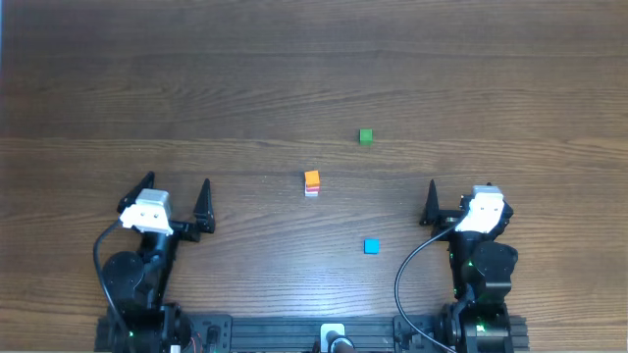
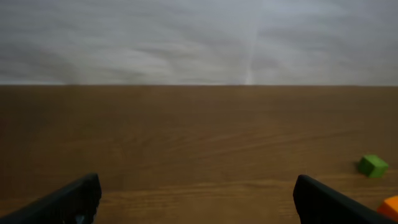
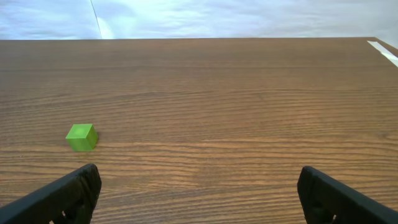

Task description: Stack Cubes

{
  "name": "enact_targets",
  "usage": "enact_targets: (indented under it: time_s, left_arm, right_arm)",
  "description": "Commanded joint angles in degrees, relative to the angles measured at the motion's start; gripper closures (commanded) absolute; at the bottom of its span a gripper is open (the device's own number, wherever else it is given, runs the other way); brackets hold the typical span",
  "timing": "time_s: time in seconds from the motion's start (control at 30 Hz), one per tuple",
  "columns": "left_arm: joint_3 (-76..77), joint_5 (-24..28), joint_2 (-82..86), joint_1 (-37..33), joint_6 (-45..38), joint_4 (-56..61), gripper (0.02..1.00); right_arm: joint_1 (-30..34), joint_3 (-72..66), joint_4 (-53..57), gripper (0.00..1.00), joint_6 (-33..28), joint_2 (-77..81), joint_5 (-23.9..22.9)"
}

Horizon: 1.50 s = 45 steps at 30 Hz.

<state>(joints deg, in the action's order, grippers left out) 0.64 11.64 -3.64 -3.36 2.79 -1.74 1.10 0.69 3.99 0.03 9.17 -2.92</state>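
Note:
Near the table's middle an orange cube (image 1: pixel 312 177) sits on top of another small cube (image 1: pixel 312 192) with a pale and reddish side. A green cube (image 1: pixel 366 136) lies farther back and to the right. A blue cube (image 1: pixel 371 246) lies nearer the front, right of centre. My left gripper (image 1: pixel 175 193) stands open at the front left, apart from all cubes. Its wrist view has the green cube (image 2: pixel 372 165) and a corner of the orange cube (image 2: pixel 390 206) off to one side. My right gripper (image 1: pixel 459 203) stands open at the front right, with the green cube (image 3: pixel 81 137) ahead of it.
The wooden table (image 1: pixel 314 78) stretches wide and bare behind the cubes. A pale wall (image 2: pixel 199 37) rises beyond its far edge. Both arm bases and a black rail (image 1: pixel 314 331) run along the front edge.

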Motion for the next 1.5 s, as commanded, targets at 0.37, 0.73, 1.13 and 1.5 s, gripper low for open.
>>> enact_targets:
  time_s: [0.37, 0.73, 1.13, 1.5]
  left_arm:
    - [-0.3, 0.6, 3.5, 0.2, -0.9, -1.5, 0.018]
    - [-0.3, 0.5, 3.5, 0.2, -0.9, -1.5, 0.018]
    - [-0.3, 0.6, 3.5, 0.2, -0.9, -1.5, 0.018]
    - [-0.3, 0.5, 3.5, 0.2, -0.9, -1.5, 0.018]
  right_arm:
    - [0.3, -0.4, 0.0, 0.007, 0.1, -0.2, -0.1]
    - [0.3, -0.4, 0.0, 0.007, 0.1, -0.2, -0.1]
    - [0.3, -0.4, -4.7, 0.007, 2.3, -0.2, 0.5]
    - [0.3, 25.0, 8.5, 0.007, 5.4, 5.4, 8.0]
